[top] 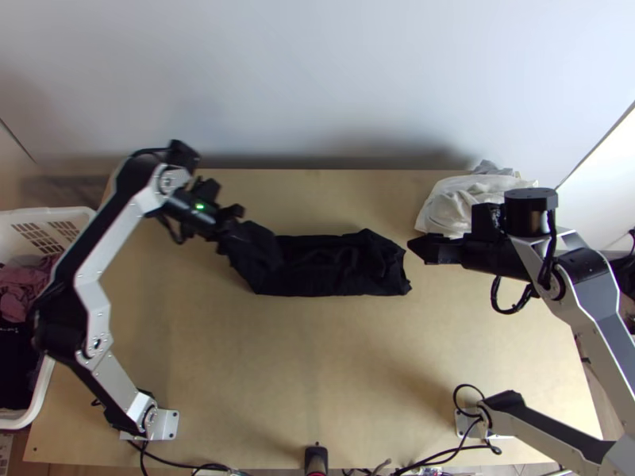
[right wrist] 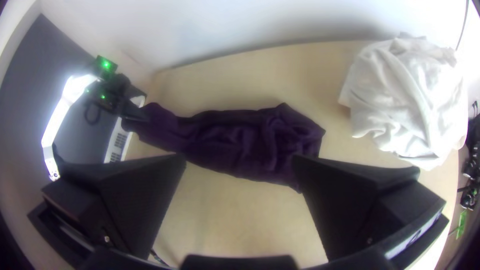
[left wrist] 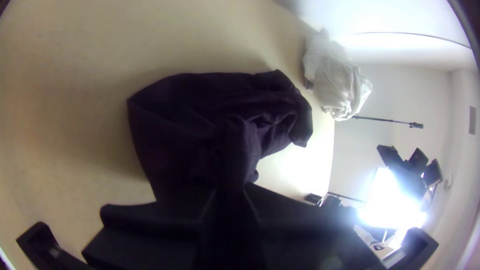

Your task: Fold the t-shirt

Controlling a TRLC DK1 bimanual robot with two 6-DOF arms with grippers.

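Observation:
The dark t-shirt lies as a narrow, wrinkled band across the middle of the table, its left end raised. My left gripper is shut on that left end. In the left wrist view, the shirt runs in between the closed fingers of my left gripper. Just off the band's right end is my right gripper. The right wrist view shows my right gripper with its fingers wide apart, the shirt beyond them and not held by it.
A bunched white cloth lies at the table's back right. At the left edge stands a white basket holding pink and dark cloths. Bare table stretches in front of the shirt, and a pale wall rises behind.

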